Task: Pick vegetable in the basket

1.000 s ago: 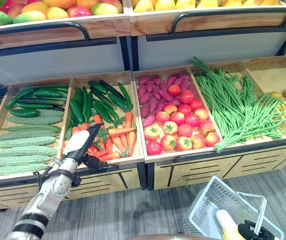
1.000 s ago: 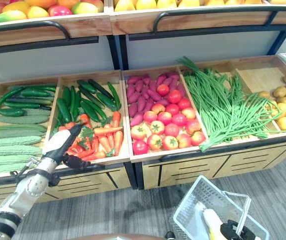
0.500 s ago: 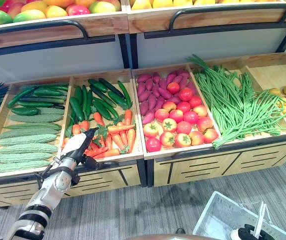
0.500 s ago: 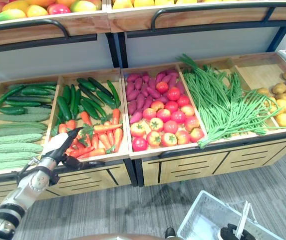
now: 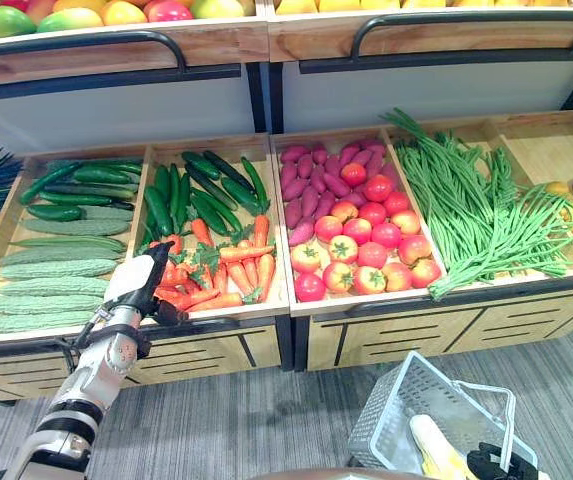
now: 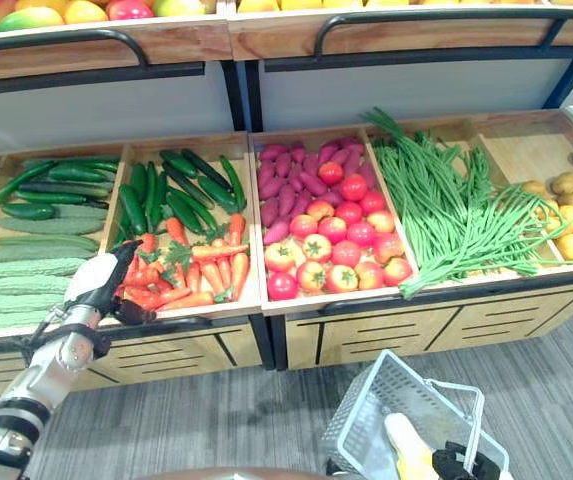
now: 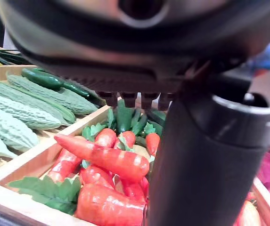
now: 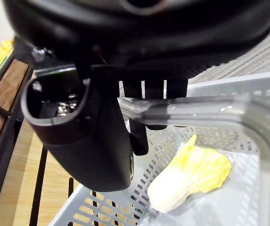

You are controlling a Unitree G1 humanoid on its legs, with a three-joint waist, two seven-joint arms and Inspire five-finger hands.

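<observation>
Left wrist view, carrots (image 7: 107, 160) just beyond fingers (image 7: 126, 99)

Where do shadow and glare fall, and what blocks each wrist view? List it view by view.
Left eye view: even light on the bins, no hard shadows. Left wrist view: the left hand covers much as dark bulk; carrots beyond are well lit. Right wrist view: the right hand, curled round the basket handle, looms dark; the handle glints, the cabbage is bright.
</observation>
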